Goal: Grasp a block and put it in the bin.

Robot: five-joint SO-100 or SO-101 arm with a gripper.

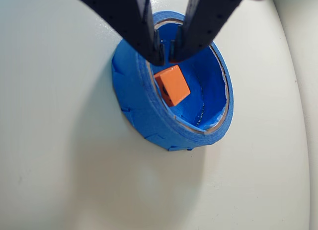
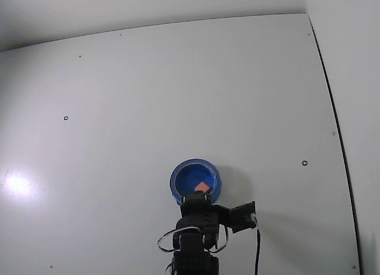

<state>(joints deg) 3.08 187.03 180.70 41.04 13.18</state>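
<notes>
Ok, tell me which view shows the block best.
The wrist view: the block fills a clear patch inside the bin, below the gripper, faces distinct. The fixed view shows only a tiny pink speck in the bin.

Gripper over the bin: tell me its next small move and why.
Probably lift straight up and back away. In the wrist view the block already lies inside the bin, tilted against its wall, and the gripper hangs above it with fingertips nearly together and nothing between them. The drop looks done.
</notes>
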